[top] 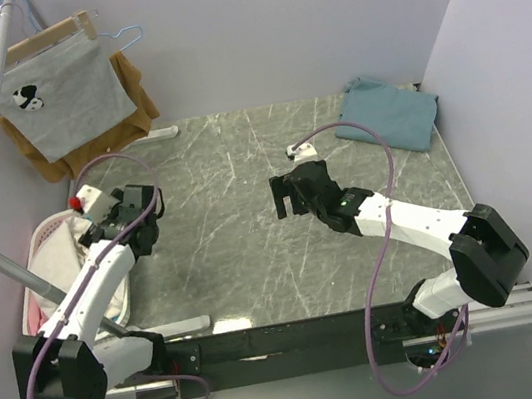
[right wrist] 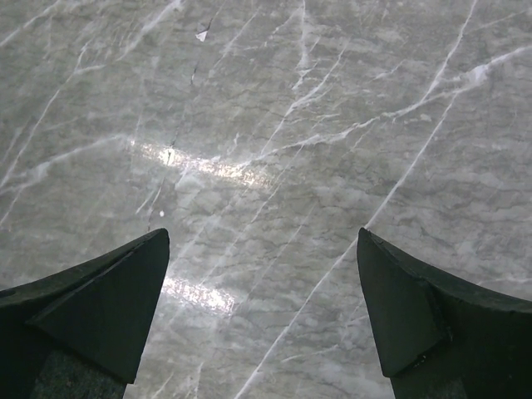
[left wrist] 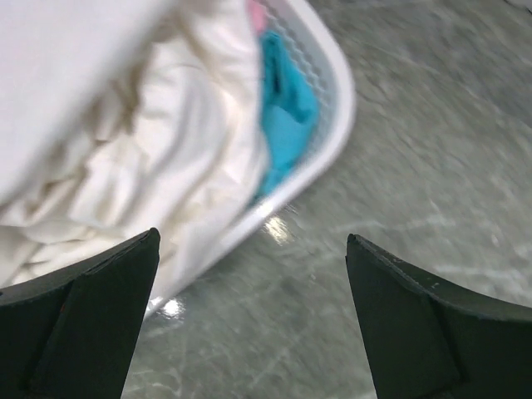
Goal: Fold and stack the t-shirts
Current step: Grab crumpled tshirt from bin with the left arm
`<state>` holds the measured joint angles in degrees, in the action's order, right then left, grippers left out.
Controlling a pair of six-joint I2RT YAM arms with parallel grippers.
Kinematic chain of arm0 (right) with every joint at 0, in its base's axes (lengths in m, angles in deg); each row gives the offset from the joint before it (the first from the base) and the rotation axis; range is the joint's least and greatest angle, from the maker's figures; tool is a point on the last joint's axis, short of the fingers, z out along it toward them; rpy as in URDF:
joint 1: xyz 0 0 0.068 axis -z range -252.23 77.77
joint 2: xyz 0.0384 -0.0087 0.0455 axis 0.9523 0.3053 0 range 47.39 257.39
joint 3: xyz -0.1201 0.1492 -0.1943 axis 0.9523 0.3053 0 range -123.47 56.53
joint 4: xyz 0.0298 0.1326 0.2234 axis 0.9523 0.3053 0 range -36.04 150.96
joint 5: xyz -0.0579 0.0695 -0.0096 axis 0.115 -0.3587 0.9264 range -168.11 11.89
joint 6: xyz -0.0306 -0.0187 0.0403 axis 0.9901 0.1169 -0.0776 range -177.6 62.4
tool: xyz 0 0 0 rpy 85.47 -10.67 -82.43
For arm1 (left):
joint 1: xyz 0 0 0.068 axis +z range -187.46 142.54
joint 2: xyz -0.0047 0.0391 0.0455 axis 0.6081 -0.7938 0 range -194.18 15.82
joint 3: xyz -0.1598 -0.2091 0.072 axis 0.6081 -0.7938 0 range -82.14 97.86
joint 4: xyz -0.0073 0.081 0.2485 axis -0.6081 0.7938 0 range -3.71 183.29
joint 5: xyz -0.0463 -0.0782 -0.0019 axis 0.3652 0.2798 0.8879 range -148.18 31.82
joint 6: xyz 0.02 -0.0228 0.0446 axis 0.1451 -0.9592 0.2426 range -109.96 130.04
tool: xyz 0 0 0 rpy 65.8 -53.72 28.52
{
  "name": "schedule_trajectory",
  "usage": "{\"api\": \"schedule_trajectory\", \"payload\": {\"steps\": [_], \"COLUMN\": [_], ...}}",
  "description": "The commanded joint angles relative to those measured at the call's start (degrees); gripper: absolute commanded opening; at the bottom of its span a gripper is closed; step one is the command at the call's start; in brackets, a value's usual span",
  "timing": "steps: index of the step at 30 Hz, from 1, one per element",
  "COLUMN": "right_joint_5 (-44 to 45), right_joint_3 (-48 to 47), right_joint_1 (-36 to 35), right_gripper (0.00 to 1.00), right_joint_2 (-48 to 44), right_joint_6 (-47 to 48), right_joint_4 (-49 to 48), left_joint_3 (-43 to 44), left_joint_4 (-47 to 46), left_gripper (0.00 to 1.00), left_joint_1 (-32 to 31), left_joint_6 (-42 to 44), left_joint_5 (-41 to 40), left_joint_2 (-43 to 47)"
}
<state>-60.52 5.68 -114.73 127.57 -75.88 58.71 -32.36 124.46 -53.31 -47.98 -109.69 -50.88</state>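
Both arms hover over the grey marble tabletop [top: 241,234] with nothing in hand. The left claw [top: 120,221] [left wrist: 251,241] gapes wide at the rim of the white basket [left wrist: 341,108] on the left edge, looking down on bunched white cloth [left wrist: 150,166] with a turquoise piece [left wrist: 287,108] tucked beside it, and the right claw [top: 288,194] [right wrist: 263,237] is spread just as wide above bare marble mid-table. The teal-blue t-shirt [top: 388,109] lies folded flat in the far right corner, well apart from both claws.
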Motion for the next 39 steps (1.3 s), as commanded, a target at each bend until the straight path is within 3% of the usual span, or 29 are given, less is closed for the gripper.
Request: {"api": "schedule_trajectory", "payload": {"steps": [1,6,9,12,16,26,28,30,31,32,33,38,39], "right_joint_5": [2.10,2.02,1.58,1.58,1.14,-0.53,-0.10,0.17,0.26,0.34,0.35,0.34,0.52], "right_joint_3": [0.05,-0.13,-0.39,-0.13,0.40,1.81,1.89,1.98,1.98,2.07,2.07,1.81,1.63], "right_joint_1": [-0.30,-0.21,-0.21,-0.30,-0.21,-0.21,-0.04,0.14,0.31,0.23,0.31,0.40,0.40], "right_gripper": [1.00,1.00,1.00,1.00,1.00,1.00,1.00,1.00,1.00,1.00,1.00,1.00,1.00], "right_joint_2": [0.15,1.03,1.82,2.26,2.52,2.26,2.26,2.17,2.17,2.17,2.17,3.13,3.23], "right_joint_6": [2.11,3.43,3.87,4.31,4.75,4.66,4.75,4.84,4.66,4.66,4.66,4.57,4.49], "right_joint_4": [-0.98,-1.59,-1.59,-2.20,-3.08,-4.58,-4.58,-4.58,-4.58,-4.58,-4.67,-4.67,-4.49], "left_joint_3": [0.32,0.49,1.46,2.51,2.34,-0.46,-1.26,-2.31,-2.49,-2.49,-2.41,0.13,0.84], "left_joint_4": [5.24,6.73,11.98,22.25,24.93,14.69,12.46,8.86,8.41,7.89,7.62,5.16,2.63], "left_gripper": [0.99,0.99,1.00,0.99,1.00,0.99,0.83,0.53,0.43,0.25,0.01,0.01,0.01], "left_joint_1": [4.07,6.80,8.29,9.26,11.02,18.75,19.63,19.64,19.64,19.64,19.64,18.15,17.19], "left_joint_6": [-5.69,-7.19,-12.02,-22.03,-28.20,-20.31,-16.96,-13.46,-13.26,-12.91,-11.26,-5.28,-0.82], "left_joint_5": [-5.62,-8.61,-10.10,-13.34,-13.88,-7.39,-5.37,-3.69,-3.69,-3.43,-3.34,-1.58,-0.45], "left_joint_2": [3.06,4.47,3.59,2.28,0.35,-5.63,-6.34,-6.34,-6.08,-5.90,-4.94,-0.02,2.68]}}
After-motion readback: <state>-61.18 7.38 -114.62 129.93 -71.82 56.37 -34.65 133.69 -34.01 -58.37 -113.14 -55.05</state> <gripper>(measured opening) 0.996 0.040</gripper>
